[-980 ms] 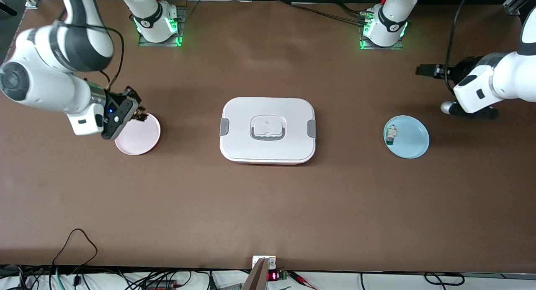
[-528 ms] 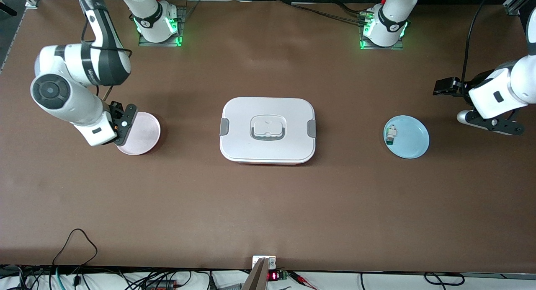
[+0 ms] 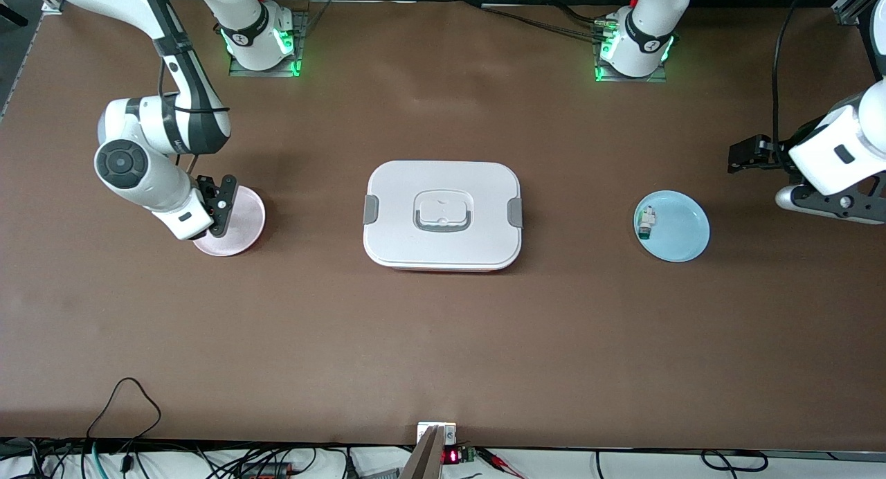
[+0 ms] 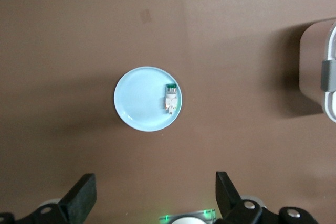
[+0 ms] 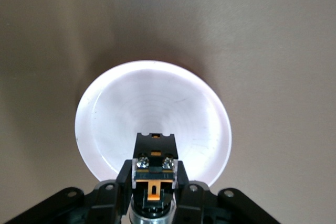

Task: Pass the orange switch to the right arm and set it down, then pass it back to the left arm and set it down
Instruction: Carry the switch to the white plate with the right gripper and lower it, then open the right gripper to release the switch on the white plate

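The orange switch point(image 5: 155, 162), black with an orange band, is clamped between the fingers of my right gripper point(image 5: 155, 169), which is shut on it. My right gripper point(image 3: 220, 205) hangs over the edge of a pink plate point(image 3: 242, 223) at the right arm's end of the table; the switch is hidden by the hand in the front view. The white lidded box point(image 3: 443, 214) sits mid-table. My left gripper point(image 3: 749, 154) is open and empty, over bare table near the left arm's end, with its fingers point(image 4: 79, 200) spread wide.
A pale blue plate point(image 3: 682, 231) beside the box toward the left arm's end holds a small white-and-green component point(image 3: 646, 223). The left wrist view shows the same blue plate point(image 4: 137, 103), the component point(image 4: 170, 98) and a corner of the box point(image 4: 317, 72). Cables lie along the front edge.
My right arm has swung in and lowered over the pink plate, still holding the switch. My left arm has drawn outward toward its end of the table, gripper still open.
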`<action>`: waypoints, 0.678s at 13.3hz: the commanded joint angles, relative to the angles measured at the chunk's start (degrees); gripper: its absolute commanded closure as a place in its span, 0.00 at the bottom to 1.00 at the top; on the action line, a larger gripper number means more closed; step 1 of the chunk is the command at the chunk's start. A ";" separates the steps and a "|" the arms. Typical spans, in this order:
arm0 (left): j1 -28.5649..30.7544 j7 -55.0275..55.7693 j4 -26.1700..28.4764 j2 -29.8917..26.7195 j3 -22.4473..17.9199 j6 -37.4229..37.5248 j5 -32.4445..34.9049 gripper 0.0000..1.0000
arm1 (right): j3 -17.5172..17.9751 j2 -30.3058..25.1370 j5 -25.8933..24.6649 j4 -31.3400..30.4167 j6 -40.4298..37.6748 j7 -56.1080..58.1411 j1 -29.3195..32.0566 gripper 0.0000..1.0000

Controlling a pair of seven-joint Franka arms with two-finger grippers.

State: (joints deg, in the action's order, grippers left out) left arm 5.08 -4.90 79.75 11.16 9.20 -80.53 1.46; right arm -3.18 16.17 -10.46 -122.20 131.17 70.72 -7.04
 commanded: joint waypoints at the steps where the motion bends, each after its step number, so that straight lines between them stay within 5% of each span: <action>1: -0.42 2.43 9.36 -7.37 -1.20 -3.67 -2.52 0.00 | 0.63 0.96 -0.70 -1.90 3.73 1.09 1.50 0.76; 9: -1.92 1.91 9.28 -9.93 -1.29 -7.01 -1.02 0.00 | 0.37 3.69 -0.70 -6.20 11.65 1.00 2.11 0.75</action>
State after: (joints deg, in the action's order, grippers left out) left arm 3.70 -3.33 87.25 3.06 8.83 -86.15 0.05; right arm -3.18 19.96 -10.46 -127.13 141.07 70.87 -5.88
